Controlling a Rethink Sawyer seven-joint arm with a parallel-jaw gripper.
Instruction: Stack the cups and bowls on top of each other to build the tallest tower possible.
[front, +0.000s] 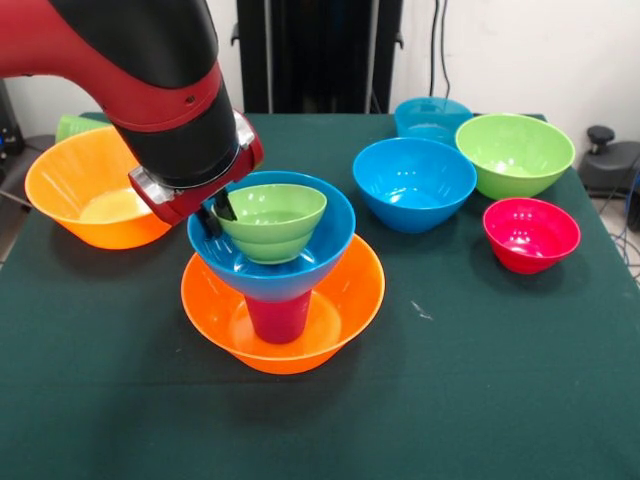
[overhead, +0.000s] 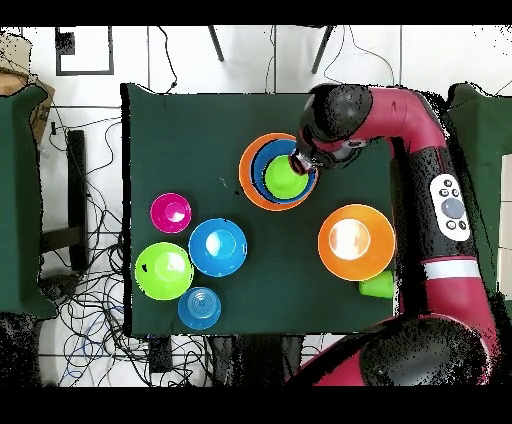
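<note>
The tower stands mid-table: a wide orange bowl (front: 350, 290) (overhead: 246, 176) holds an upright purple-magenta cup (front: 278, 315), and a blue bowl (front: 312, 262) rests on the cup. A lime green bowl (front: 274, 220) (overhead: 284, 177) sits slightly tilted inside the blue bowl. My gripper (front: 219, 213) (overhead: 299, 163) is at that green bowl's rim, one finger inside and one outside, shut on it. A second orange bowl (front: 95, 190) (overhead: 356, 241) sits apart, with a light green cup (front: 75, 125) (overhead: 378, 285) beside it.
Loose bowls are grouped on the other side of the table: a blue one (front: 413, 182) (overhead: 217, 247), a teal-blue one (front: 432, 118) (overhead: 200, 308), a lime green one (front: 515, 153) (overhead: 164, 270) and a small red-pink one (front: 530, 233) (overhead: 171, 212). A dark green cloth covers the table (front: 480, 380).
</note>
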